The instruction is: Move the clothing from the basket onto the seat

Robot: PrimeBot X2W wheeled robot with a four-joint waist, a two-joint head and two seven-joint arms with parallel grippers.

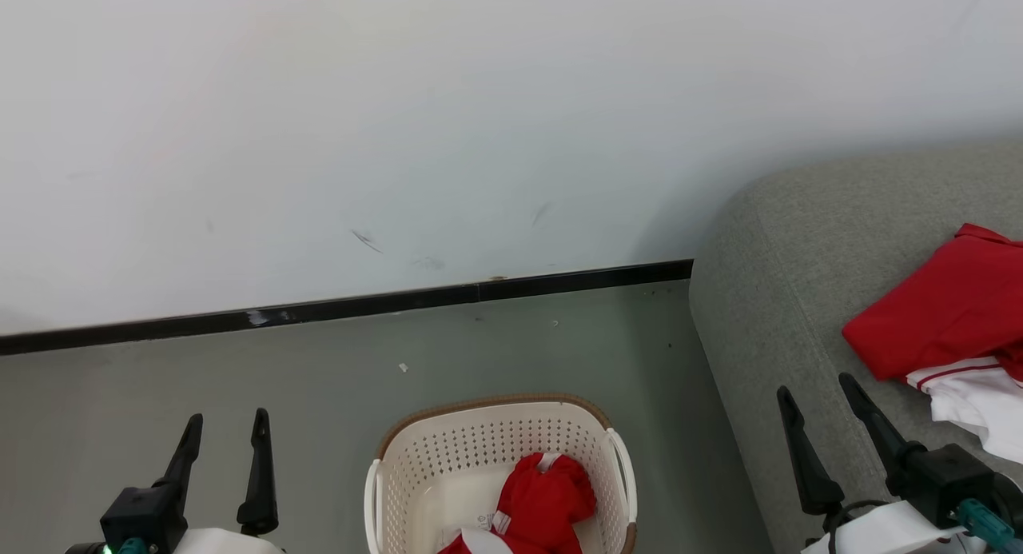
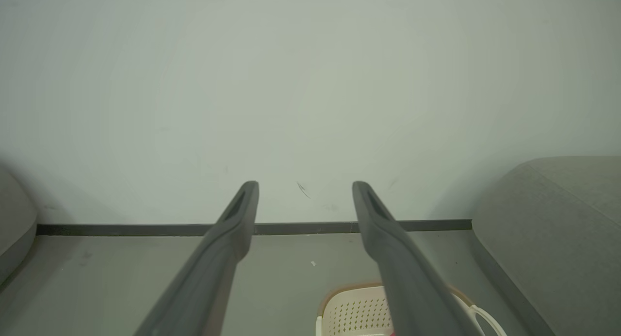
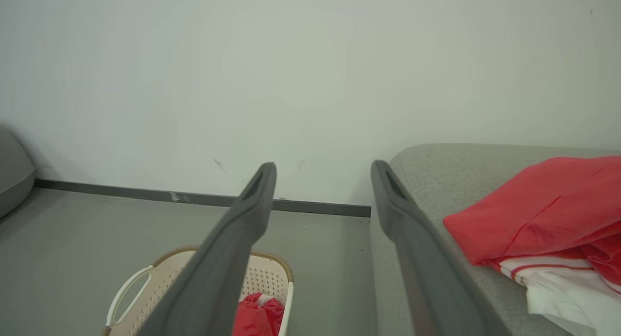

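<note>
My left gripper point(image 1: 227, 418) has its jaws spread wide with nothing between them, and it hangs over bare floor point(image 1: 240, 362) to the left of the basket point(image 1: 495, 400). My right gripper point(image 1: 815, 386) is spread just as wide and just as empty, off to the basket's right, above the near edge of the seat point(image 1: 767, 282). The basket stands upright on the floor between the two grippers, apart from both. Inside it lies a crumpled red garment point(image 1: 547, 498) with white trim, bunched toward the basket's right wall, and I can see a patch of pale bottom with a label beside it. The seat begins just right of the basket, with a narrow strip of floor between them. Further right of the basket, on the seat, I see more clothing: a red piece point(image 1: 943, 306) and a white piece point(image 1: 979, 402) with red stripes showing from under it, both near my right gripper but outside its jaws. Beyond the basket a dark skirting point(image 1: 344, 308) runs along the foot of a white wall point(image 1: 400, 122).
</note>
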